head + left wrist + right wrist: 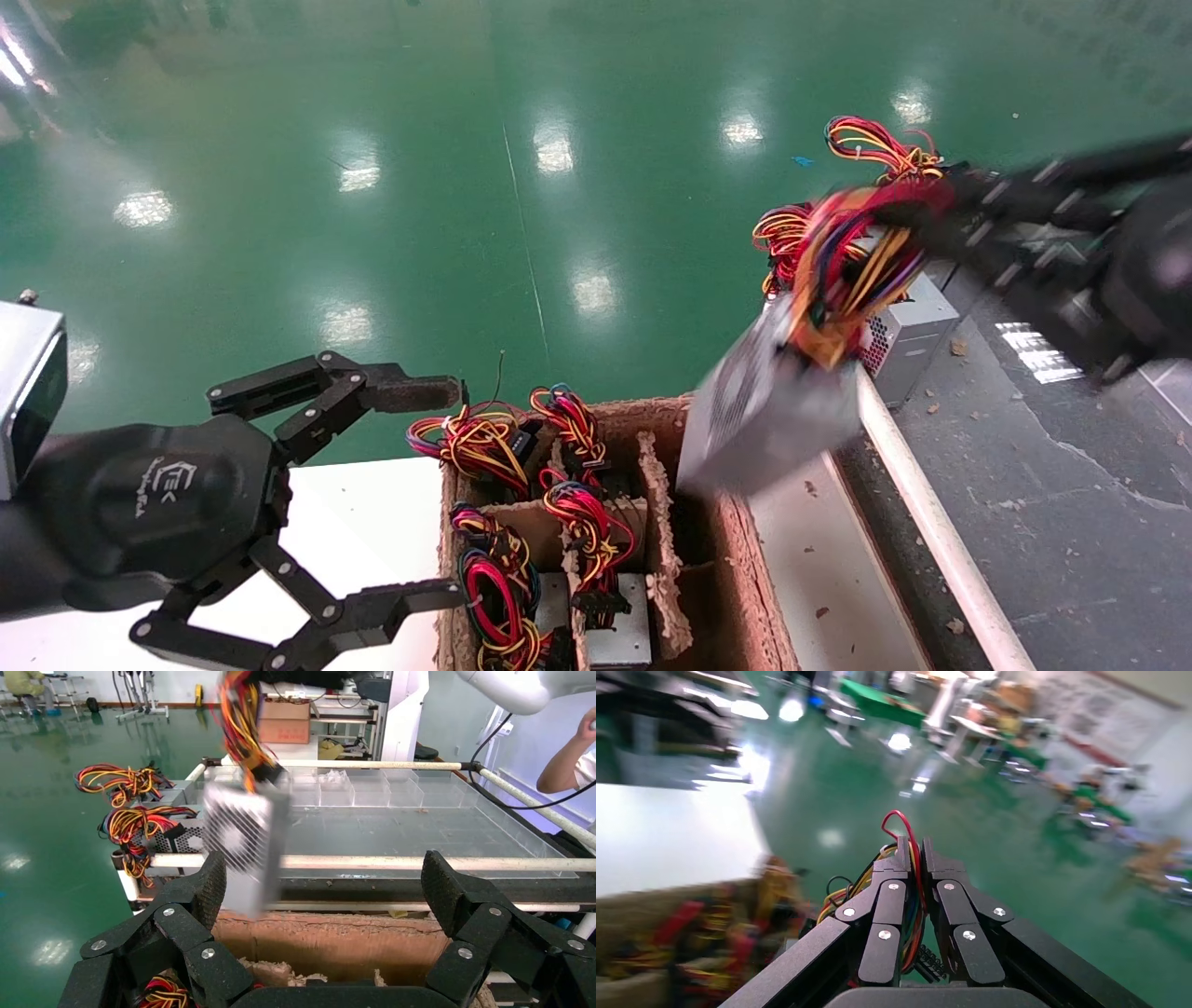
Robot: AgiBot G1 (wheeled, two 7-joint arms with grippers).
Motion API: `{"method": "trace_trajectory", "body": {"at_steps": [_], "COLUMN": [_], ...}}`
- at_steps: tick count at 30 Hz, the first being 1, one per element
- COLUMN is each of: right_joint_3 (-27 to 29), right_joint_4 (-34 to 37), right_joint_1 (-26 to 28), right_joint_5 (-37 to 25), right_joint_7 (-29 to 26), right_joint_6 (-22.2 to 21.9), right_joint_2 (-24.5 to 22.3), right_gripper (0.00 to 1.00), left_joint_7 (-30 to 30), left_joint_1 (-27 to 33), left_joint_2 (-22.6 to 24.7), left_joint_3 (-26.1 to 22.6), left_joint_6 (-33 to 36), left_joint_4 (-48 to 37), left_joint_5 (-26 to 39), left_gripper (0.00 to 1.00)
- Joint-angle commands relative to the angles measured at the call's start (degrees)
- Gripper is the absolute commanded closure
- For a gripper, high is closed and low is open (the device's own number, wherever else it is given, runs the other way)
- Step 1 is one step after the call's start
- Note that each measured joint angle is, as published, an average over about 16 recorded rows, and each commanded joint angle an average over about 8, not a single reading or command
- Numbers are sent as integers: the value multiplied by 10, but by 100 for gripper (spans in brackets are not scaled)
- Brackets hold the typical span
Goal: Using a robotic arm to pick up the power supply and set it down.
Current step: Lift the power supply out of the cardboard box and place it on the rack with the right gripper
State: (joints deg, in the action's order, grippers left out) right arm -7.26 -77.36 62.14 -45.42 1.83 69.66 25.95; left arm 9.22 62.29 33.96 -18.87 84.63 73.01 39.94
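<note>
The power supply (764,410) is a grey metal box with a slotted vent face, hanging tilted in the air above the right side of the cardboard box. Its red, yellow and black wire bundle (847,261) runs up into my right gripper (931,210), which is shut on the wires (916,903); the right wrist view shows both fingers of that gripper (914,846) pinching them. The left wrist view has the hanging power supply (242,843) ahead of my left gripper (323,881). My left gripper (438,494) stands open and holds nothing, left of the box.
The brown cardboard box (708,522) has dividers and holds several more wired units. Another grey unit (908,340) and wire loops (875,140) sit on the dark rack behind a white rail (922,522). A person's arm (562,769) shows beyond the rack.
</note>
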Motion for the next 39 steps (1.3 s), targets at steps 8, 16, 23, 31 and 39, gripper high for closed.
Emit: {"method": "trace_trajectory", "body": {"at_steps": [8, 16, 23, 31, 39], "right_joint_3": [39, 63, 94, 109, 74], "right_joint_4": [3, 0, 2, 5, 5], "right_joint_1": [-41, -110, -178, -242, -223], "right_joint_5": [-44, -79, -76, -91, -120], "right_joint_7": [15, -14, -11, -10, -18], "right_joint_6": [-115, -218, -245, -288, -311], "right_joint_2": [-45, -85, -107, -104, -82], "right_gripper": [100, 100, 100, 100, 100], "left_joint_7": [0, 0, 0, 0, 0], "left_joint_1": [0, 0, 0, 0, 0], "left_joint_2": [0, 0, 0, 0, 0], "left_joint_3": [0, 0, 0, 0, -1], "left_joint_6": [0, 0, 0, 0, 0], "left_joint_4": [0, 0, 0, 0, 0], "left_joint_5": [0, 0, 0, 0, 0], "left_gripper": [0, 0, 0, 0, 0]}}
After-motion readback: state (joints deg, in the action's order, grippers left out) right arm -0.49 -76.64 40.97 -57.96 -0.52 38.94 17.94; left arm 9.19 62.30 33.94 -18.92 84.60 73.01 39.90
